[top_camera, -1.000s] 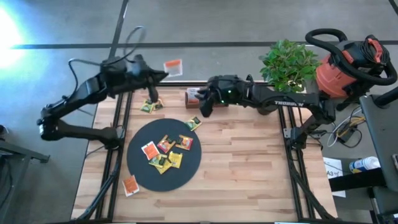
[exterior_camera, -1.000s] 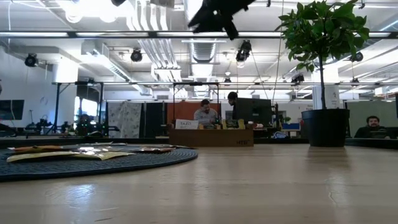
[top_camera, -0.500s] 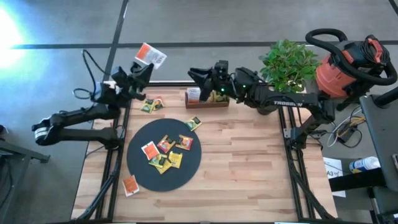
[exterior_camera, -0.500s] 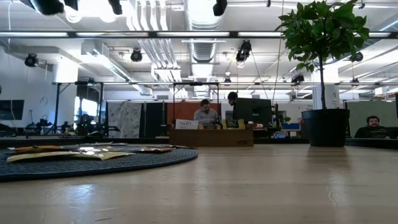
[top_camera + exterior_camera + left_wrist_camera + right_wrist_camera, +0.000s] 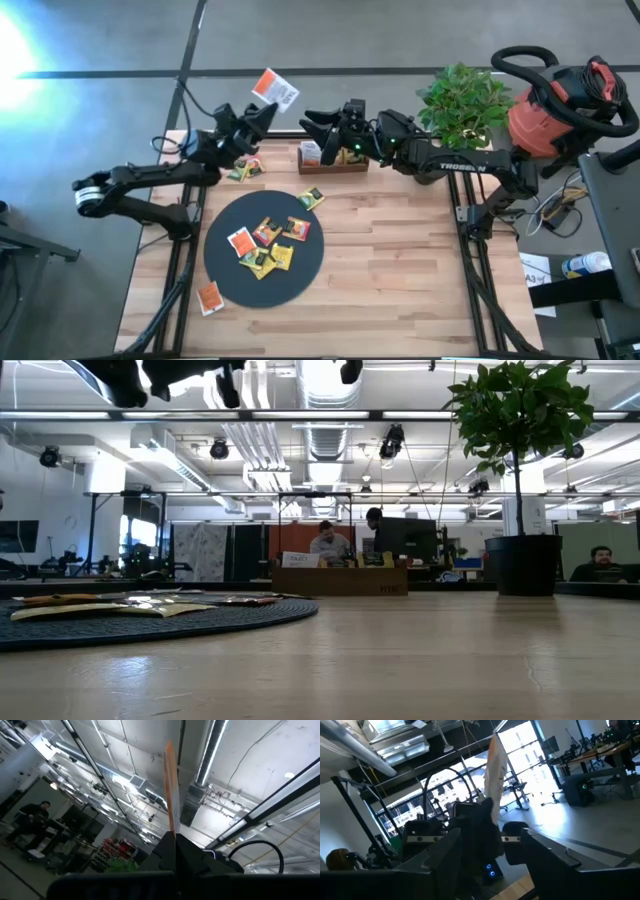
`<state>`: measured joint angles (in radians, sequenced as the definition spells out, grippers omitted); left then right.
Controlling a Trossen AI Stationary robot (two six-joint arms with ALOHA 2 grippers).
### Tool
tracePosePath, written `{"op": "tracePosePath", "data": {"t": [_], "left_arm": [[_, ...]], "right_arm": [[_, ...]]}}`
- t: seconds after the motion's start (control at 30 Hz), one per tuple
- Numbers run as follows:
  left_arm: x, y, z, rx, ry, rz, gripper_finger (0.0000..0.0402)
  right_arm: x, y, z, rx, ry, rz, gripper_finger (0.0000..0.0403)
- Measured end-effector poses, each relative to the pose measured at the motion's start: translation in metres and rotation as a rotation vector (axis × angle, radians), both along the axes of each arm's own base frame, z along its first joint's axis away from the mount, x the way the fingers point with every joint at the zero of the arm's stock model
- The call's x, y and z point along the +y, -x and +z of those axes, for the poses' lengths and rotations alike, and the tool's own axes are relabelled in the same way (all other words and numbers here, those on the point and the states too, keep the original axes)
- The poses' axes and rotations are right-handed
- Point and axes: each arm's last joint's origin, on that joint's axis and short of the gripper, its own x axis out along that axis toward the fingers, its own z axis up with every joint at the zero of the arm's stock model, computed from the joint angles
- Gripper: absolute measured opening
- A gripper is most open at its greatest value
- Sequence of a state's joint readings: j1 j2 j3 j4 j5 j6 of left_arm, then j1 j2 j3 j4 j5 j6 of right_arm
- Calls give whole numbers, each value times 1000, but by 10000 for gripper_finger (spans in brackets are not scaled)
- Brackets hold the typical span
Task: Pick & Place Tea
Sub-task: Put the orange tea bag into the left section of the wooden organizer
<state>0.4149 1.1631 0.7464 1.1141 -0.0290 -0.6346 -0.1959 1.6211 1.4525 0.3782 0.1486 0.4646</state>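
Observation:
My left gripper (image 5: 262, 112) is raised over the table's far left corner, slanted upward and shut on an orange-and-white tea packet (image 5: 275, 88). The left wrist view shows that packet edge-on (image 5: 170, 790). My right gripper (image 5: 308, 122) hovers level above the wooden tray (image 5: 332, 160), open, pointing at the left gripper and packet (image 5: 495, 765), a little short of them. Several tea packets (image 5: 265, 245) lie flat on the black disc (image 5: 300, 285). More lie on the table at the far left (image 5: 243, 168), beside the disc (image 5: 311, 197) and at the near left (image 5: 209, 297). My left gripper pinches the packet's lower edge (image 5: 173, 831) between its two fingers. The fingers slant upward from below, toward the table's far right. The packet stands above the fingertips, lifted clear of everything, and looks flat rather than crumpled.
A potted plant (image 5: 463, 100) stands at the far right corner, and a red vacuum cleaner (image 5: 560, 105) is beyond the table. The low view shows the disc (image 5: 150, 622), the tray (image 5: 340, 581) and people at desks far behind. Bare wood lies right of the disc.
My left gripper has tipped from nearly level to slanting upward and rolled, swinging the packet first toward the left, then back toward the right gripper. The packet now stands higher above the fingers. My right gripper has tipped up from pointing down at the tray to level.

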Motion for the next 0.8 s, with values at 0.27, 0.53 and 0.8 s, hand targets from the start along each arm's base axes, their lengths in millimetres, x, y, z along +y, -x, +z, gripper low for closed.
{"op": "tracePosePath", "data": {"t": [0.27,0.53,0.8], "left_arm": [[8,-21,-6,3,25,-67,0],[9,-23,-8,-16,36,-85,0],[7,-22,-7,-24,15,-129,0]], "right_arm": [[0,0,1,-1,16,-12,201],[-6,2,2,-16,15,-52,193],[-11,3,2,-9,33,-65,176]]}}
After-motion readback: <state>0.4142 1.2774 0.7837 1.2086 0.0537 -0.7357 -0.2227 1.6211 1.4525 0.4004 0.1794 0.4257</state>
